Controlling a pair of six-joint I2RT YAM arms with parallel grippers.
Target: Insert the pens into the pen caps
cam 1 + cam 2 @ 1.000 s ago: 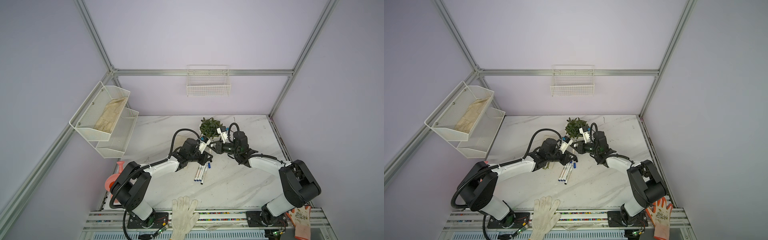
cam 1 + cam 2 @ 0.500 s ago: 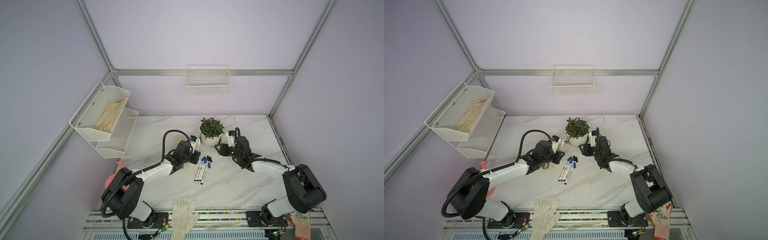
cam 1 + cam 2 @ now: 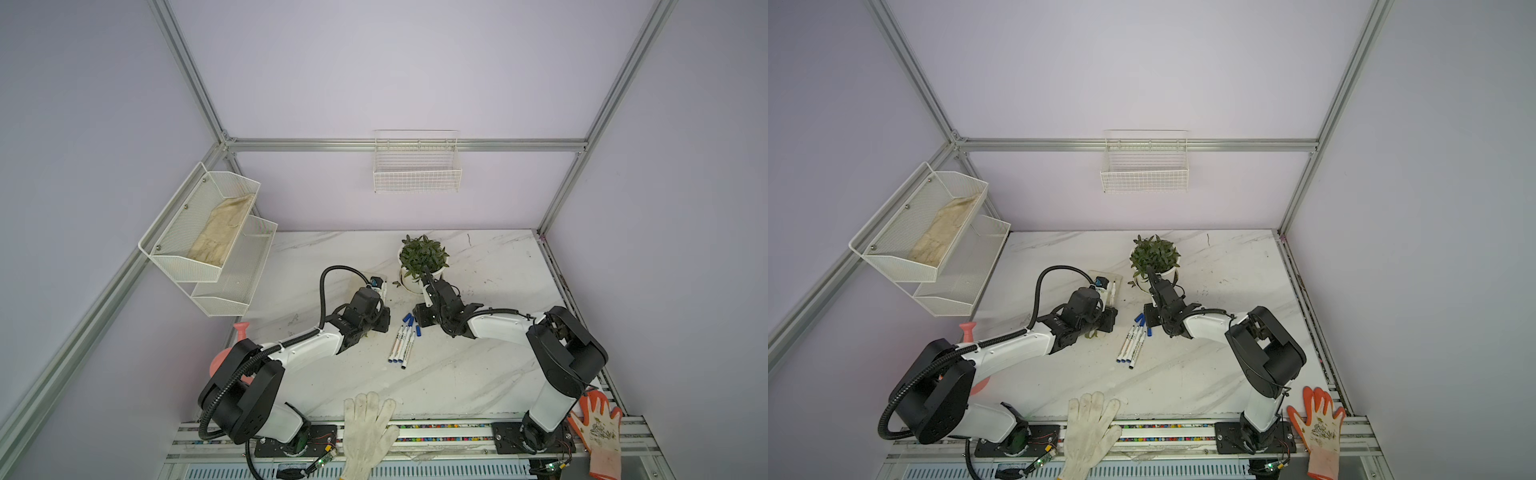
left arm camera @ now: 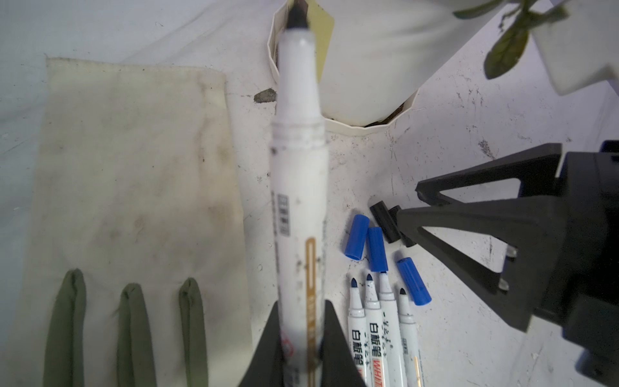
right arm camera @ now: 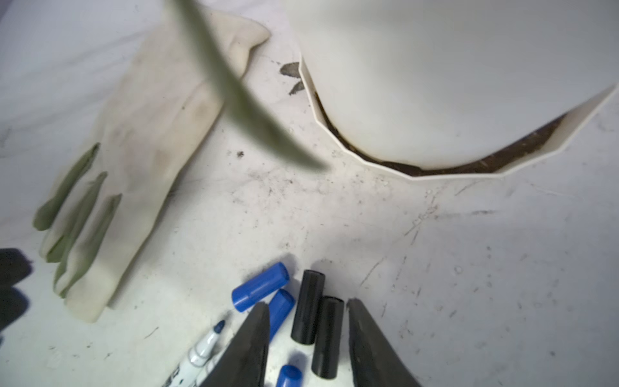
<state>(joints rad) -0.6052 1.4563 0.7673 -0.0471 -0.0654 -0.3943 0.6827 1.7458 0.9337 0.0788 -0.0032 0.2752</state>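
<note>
My left gripper (image 4: 303, 311) is shut on a white pen (image 4: 299, 187) whose bare black tip points away, held above a glove. In both top views this gripper (image 3: 380, 291) (image 3: 1109, 293) sits left of the plant. Several uncapped pens (image 4: 375, 321) (image 3: 401, 347) lie side by side on the marble. Beside their tips lie three blue pen caps (image 5: 261, 286) (image 4: 413, 281) and two black pen caps (image 5: 328, 338). My right gripper (image 5: 307, 305) (image 3: 417, 322) is low over the table and open. Its jaws straddle the two black caps with a gap on each side.
A white plant pot (image 3: 422, 266) in its saucer (image 5: 368, 160) stands just behind the caps. A cream glove (image 4: 134, 167) with olive-green fingertips lies under the left arm. White glove (image 3: 368, 428) and orange glove (image 3: 598, 432) hang at the front edge; red watering can (image 3: 232, 353) at the left.
The two grippers were together in the air by the plant and have parted. The right one opened and dropped onto the black caps. The left drew back left, still holding its pen.
</note>
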